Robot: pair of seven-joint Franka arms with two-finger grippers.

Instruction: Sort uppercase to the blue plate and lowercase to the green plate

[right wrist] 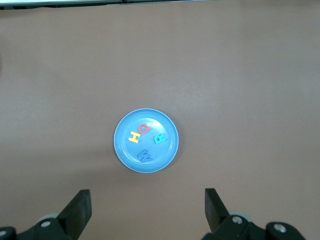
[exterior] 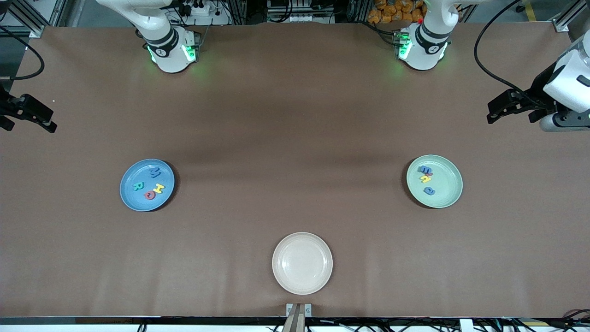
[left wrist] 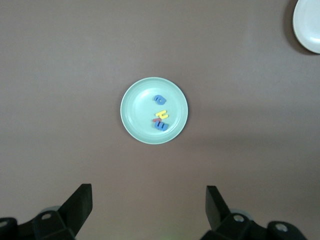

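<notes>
The blue plate [exterior: 130, 196] lies toward the right arm's end of the table and holds the uppercase letters: blue M [exterior: 155, 173], yellow H [exterior: 159, 188], green R [exterior: 138, 186] and red Q [exterior: 150, 195]. The green plate [exterior: 448, 185] lies toward the left arm's end and holds lowercase letters: a blue one [exterior: 425, 170], yellow n [exterior: 426, 179], blue a [exterior: 429, 190] and a red one [left wrist: 155, 120] mostly covered. My right gripper [right wrist: 147, 197] hangs open high over the table beside the blue plate [right wrist: 125, 150]. My left gripper [left wrist: 148, 197] hangs open high beside the green plate [left wrist: 137, 110]. Neither holds anything.
A cream plate [exterior: 302, 263] with nothing on it lies near the table's front edge, midway between the two arms' ends. The right gripper [exterior: 27, 117] and left gripper [exterior: 502, 108] hover at the table's two ends. Brown cloth covers the table.
</notes>
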